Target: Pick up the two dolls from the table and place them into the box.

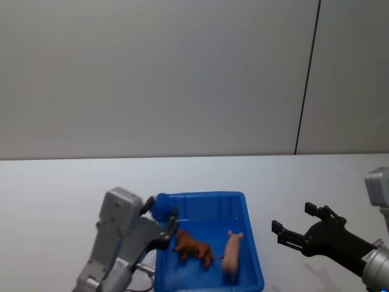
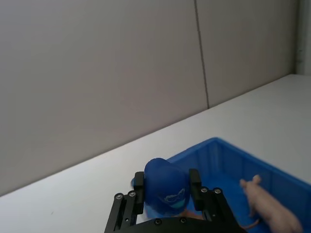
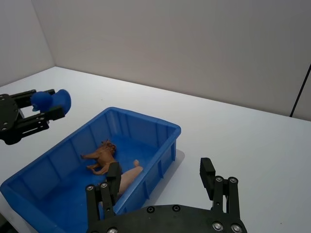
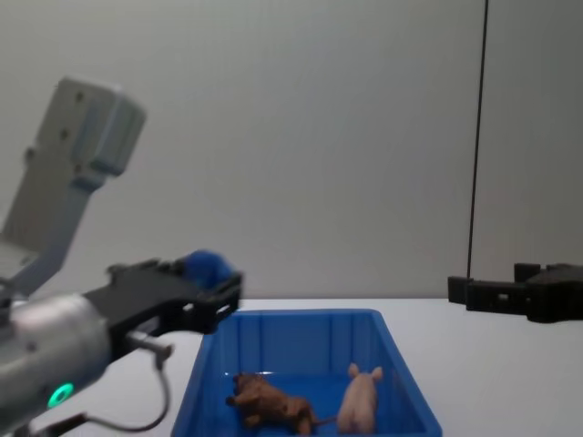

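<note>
So both dolls are already sitting in the box (image 1: 252,243): the brown lion (image 1: 193,246) is lying on its side on the floor toward my left side, and the pink pig (image 1: 231,255) is just beside it on my right, close to that wall. They're near each other but I can't tell whether the lion's tail is actually touching the pig. The box itself is resting on the white table (image 1: 55,188), right between my two arms.

My left gripper (image 1: 161,225) is hovering above the box's far-left corner, and it's clenched on a small blue object (image 1: 161,207) (not one of the dolls, so I'm not sure why I'm carrying it). From my left wrist view the object (image 2: 165,187) is wedged snugly between the two pads.

My right gripper (image 1: 296,226) is hanging over bare table on the other side of the box, fingers spread wide, holding nothing.

Judging from how things lie, the actual job looks done, since both figurines are inside. I'm guessing the next move is about the blue object: either lowering it and letting go, or pulling both arms back clear of the rim without bumping the box.
</note>
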`<action>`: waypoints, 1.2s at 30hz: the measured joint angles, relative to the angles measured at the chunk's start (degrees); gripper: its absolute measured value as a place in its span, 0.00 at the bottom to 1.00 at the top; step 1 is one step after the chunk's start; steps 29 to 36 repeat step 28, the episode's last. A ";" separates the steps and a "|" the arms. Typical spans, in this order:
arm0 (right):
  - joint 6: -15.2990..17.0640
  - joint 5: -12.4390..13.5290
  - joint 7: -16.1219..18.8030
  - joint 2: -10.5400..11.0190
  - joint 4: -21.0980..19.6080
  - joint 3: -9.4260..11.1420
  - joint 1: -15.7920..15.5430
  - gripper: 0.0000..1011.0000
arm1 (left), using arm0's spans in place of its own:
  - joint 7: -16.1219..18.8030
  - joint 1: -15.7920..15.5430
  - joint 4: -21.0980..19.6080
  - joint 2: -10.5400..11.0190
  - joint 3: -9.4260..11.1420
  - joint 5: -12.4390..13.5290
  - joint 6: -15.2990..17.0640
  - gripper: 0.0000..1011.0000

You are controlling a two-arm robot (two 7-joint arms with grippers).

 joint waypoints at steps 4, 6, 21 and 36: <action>0.00 0.00 0.00 0.00 0.00 0.00 0.00 0.99 | -2.47 -1.49 0.59 -1.38 0.59 0.88 -0.45 0.63; 0.00 0.00 0.00 0.00 0.00 0.00 0.00 0.99 | -3.58 -2.28 1.01 -2.10 0.91 1.20 -0.63 0.69; 0.00 0.00 0.00 0.00 0.00 0.00 0.00 0.99 | -10.13 -5.49 3.33 -5.40 2.22 2.02 -2.20 0.99; 0.00 0.00 0.00 0.00 0.00 0.00 0.00 0.99 | -11.30 -5.70 3.14 -5.51 2.21 1.76 -2.74 0.99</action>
